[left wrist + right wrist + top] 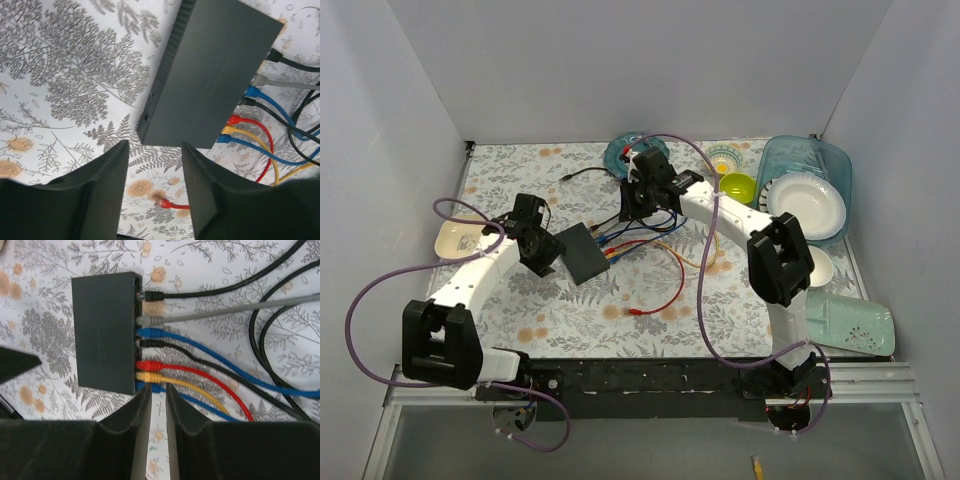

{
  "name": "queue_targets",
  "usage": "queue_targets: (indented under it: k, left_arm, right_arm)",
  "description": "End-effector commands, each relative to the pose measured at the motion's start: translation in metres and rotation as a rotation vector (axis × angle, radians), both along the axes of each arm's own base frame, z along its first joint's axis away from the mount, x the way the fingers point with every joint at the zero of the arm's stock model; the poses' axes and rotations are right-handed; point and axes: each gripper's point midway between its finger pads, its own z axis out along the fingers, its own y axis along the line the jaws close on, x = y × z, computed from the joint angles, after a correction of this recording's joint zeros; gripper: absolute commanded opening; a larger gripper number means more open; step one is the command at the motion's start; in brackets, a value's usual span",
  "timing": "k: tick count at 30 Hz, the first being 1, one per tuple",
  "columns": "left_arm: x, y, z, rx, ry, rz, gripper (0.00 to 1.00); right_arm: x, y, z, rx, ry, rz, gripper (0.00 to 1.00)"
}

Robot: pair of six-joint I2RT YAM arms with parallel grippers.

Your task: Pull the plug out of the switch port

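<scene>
The switch [582, 252] is a flat black box on the floral cloth, also in the left wrist view [215, 70] and the right wrist view [102, 330]. Its ports face right, with black, grey, blue, red [149, 365] and yellow plugs [149, 376] in them. A blue plug [156, 388] sits in the nearest port. My right gripper [158, 390] hangs well above that plug, its jaws a narrow gap apart with only cloth showing between them. My left gripper [155, 150] is open, empty, just short of the switch's near corner.
A loose red cable end [165, 203] lies on the cloth below the left fingers. A teal rack with white plates [807, 185], a green bowl [738, 187], a teal tray [850, 322] and a cream bowl [455, 238] ring the work area. Cables [660, 250] trail right of the switch.
</scene>
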Motion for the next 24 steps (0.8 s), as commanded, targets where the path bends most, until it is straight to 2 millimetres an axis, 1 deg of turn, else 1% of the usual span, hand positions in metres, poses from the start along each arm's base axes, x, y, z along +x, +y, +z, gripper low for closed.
queue_targets:
  k: [1, 2, 3, 4, 5, 6, 7, 9, 10, 11, 13, 14, 15, 16, 17, 18, 19, 20, 21, 22, 23, 24]
  left_arm:
    - [-0.021, -0.003, -0.001, -0.012, 0.006, -0.039, 0.36]
    - [-0.024, -0.004, -0.005, -0.012, 0.011, -0.047, 0.33]
    - [-0.025, -0.005, -0.005, -0.015, 0.004, -0.054, 0.3]
    - [-0.026, -0.006, -0.006, -0.019, 0.005, -0.059, 0.25]
    - [-0.031, -0.005, -0.011, -0.02, 0.019, -0.062, 0.23]
    - [-0.031, -0.008, -0.012, -0.03, 0.01, -0.069, 0.19]
    - [-0.034, -0.011, -0.014, -0.044, 0.016, -0.077, 0.18]
    - [-0.04, -0.014, -0.022, -0.061, 0.025, -0.089, 0.15]
    - [-0.042, -0.014, -0.025, -0.061, 0.028, -0.089, 0.15]
    - [-0.047, -0.022, -0.026, -0.103, 0.042, -0.106, 0.15]
    - [-0.053, -0.024, -0.032, -0.115, 0.063, -0.113, 0.14]
    - [-0.054, -0.024, -0.033, -0.116, 0.067, -0.116, 0.14]
    - [-0.059, -0.023, -0.037, -0.112, 0.084, -0.117, 0.13]
    - [-0.06, -0.022, -0.038, -0.112, 0.085, -0.119, 0.13]
    - [-0.063, -0.022, -0.039, -0.113, 0.087, -0.119, 0.13]
    - [-0.065, -0.022, -0.04, -0.117, 0.089, -0.121, 0.13]
    - [-0.071, -0.022, -0.046, -0.121, 0.106, -0.123, 0.13]
    - [-0.073, -0.024, -0.049, -0.132, 0.107, -0.127, 0.13]
    - [-0.073, -0.027, -0.051, -0.151, 0.107, -0.135, 0.14]
    - [-0.08, -0.028, -0.059, -0.158, 0.136, -0.138, 0.15]
    - [-0.084, -0.028, -0.066, -0.159, 0.164, -0.143, 0.15]
    - [-0.084, -0.03, -0.07, -0.168, 0.172, -0.151, 0.15]
  right_arm:
    - [0.026, 0.014, -0.005, 0.032, 0.034, -0.045, 0.24]
    - [0.032, 0.015, -0.009, 0.024, 0.033, -0.062, 0.24]
    - [0.04, 0.021, 0.001, 0.042, 0.011, -0.065, 0.23]
    - [0.045, 0.023, -0.01, 0.025, 0.019, -0.073, 0.23]
    - [0.05, 0.024, -0.012, 0.018, 0.012, -0.08, 0.23]
    - [0.054, 0.026, -0.015, 0.013, 0.008, -0.076, 0.23]
    - [0.06, 0.031, -0.022, 0.006, 0.008, -0.075, 0.23]
    - [0.058, 0.03, -0.037, -0.025, 0.038, -0.068, 0.24]
    - [0.057, 0.028, -0.053, -0.054, 0.062, -0.064, 0.25]
    - [0.053, 0.026, -0.061, -0.068, 0.083, -0.056, 0.26]
    - [0.042, 0.018, -0.081, -0.117, 0.131, -0.044, 0.26]
    - [0.034, 0.01, -0.095, -0.152, 0.156, -0.036, 0.26]
    - [0.027, 0.006, -0.101, -0.169, 0.169, -0.03, 0.26]
    - [0.025, 0.002, -0.099, -0.175, 0.163, -0.028, 0.25]
    - [0.011, -0.012, -0.118, -0.222, 0.197, -0.026, 0.25]
    - [0.007, -0.016, -0.12, -0.228, 0.202, -0.025, 0.24]
    - [0.002, -0.019, -0.115, -0.222, 0.194, -0.021, 0.24]
    - [-0.012, -0.03, -0.128, -0.25, 0.23, -0.018, 0.24]
    - [-0.02, -0.036, -0.131, -0.261, 0.243, -0.014, 0.23]
    - [-0.025, -0.036, -0.123, -0.247, 0.233, -0.008, 0.19]
    - [-0.033, -0.039, -0.123, -0.244, 0.239, -0.001, 0.18]
    - [-0.051, -0.051, -0.137, -0.276, 0.276, 0.007, 0.18]
